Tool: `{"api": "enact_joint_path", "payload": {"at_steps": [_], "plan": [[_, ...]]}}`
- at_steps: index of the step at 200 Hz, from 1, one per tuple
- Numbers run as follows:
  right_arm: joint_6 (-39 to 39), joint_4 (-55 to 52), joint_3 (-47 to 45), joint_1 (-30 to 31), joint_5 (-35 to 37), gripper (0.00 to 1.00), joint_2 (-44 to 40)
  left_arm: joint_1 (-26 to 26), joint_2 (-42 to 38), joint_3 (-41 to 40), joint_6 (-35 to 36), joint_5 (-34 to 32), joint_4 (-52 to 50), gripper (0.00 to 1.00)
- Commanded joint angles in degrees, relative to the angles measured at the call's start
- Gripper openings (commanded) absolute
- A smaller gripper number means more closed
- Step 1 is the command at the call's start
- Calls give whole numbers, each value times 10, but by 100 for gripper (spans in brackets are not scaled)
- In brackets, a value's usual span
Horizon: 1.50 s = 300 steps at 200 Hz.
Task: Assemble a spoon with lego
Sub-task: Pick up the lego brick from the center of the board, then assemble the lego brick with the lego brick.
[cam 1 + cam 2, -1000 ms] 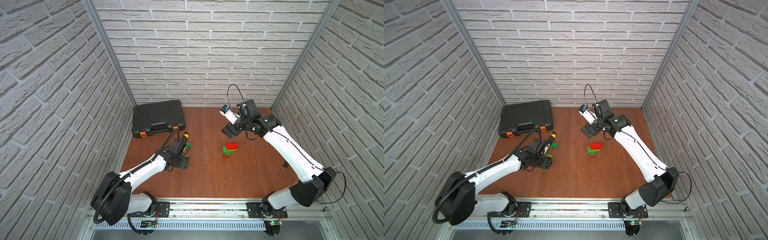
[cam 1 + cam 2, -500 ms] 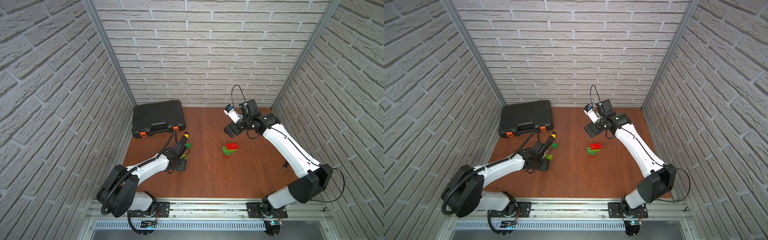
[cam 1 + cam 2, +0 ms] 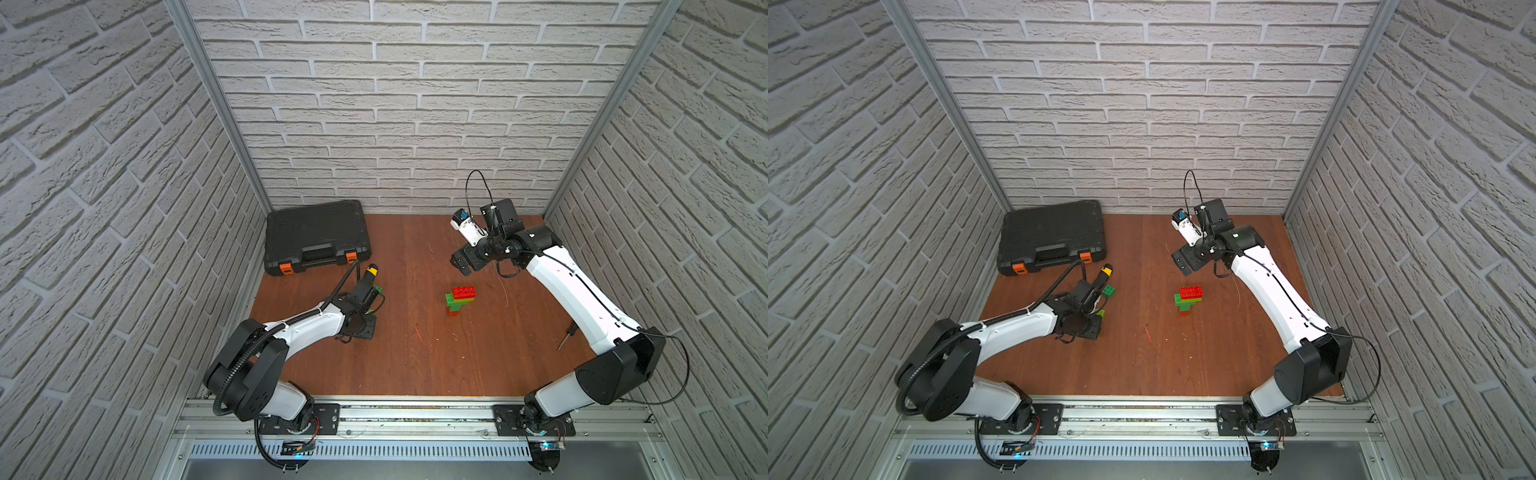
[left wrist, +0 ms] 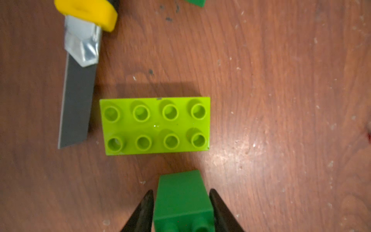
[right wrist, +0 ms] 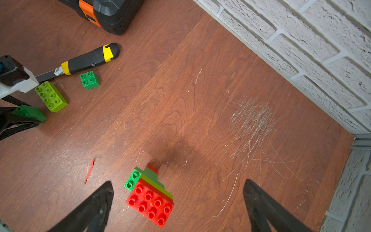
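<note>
Lifting the dark green brick [image 4: 181, 200] straight up looks best, w/ the left gripper [image 4: 180, 190] clamped square on its sides, clear of the lime brick [image 4: 155, 125] just beside and the knife [image 4: 78, 100]. Part-built spoon [image 3: 460, 300] lies mid-table to the right; right gripper [image 5: 178, 181] hovers near it, wide open, empty. Vs a sec ago, left jaws have closed in.

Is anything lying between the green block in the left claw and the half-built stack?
Yes: a thin red strip lies on the table between the dark green brick in the left gripper and the spoon; the lime brick lies aside.
</note>
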Motion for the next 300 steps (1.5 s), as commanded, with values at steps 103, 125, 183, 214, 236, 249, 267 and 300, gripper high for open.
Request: {"api": "enact_joint_path", "payload": {"at_steps": [103, 125, 183, 214, 236, 249, 267, 300], "plan": [[338, 98, -224, -235, -398, 100, -102, -63, 20, 275, 315, 66, -216, 9], [364, 144, -276, -254, -452, 100, -92, -74, 85, 380, 374, 90, -259, 10], [393, 246, -377, -252, -500, 100, -61, -118, 227, 532, 471, 130, -261, 12], [388, 264, -397, -251, -525, 100, -37, -131, 269, 579, 504, 149, -270, 12], [385, 273, -402, -243, -540, 100, -29, -131, 286, 598, 511, 164, -270, 12], [385, 275, -401, -239, -548, 100, -17, -132, 296, 608, 509, 167, -266, 12], [388, 280, -401, -232, -557, 99, -6, -136, 304, 617, 511, 171, -258, 12], [389, 284, -400, -221, -560, 98, 0, -140, 313, 621, 516, 177, -245, 13]]}}
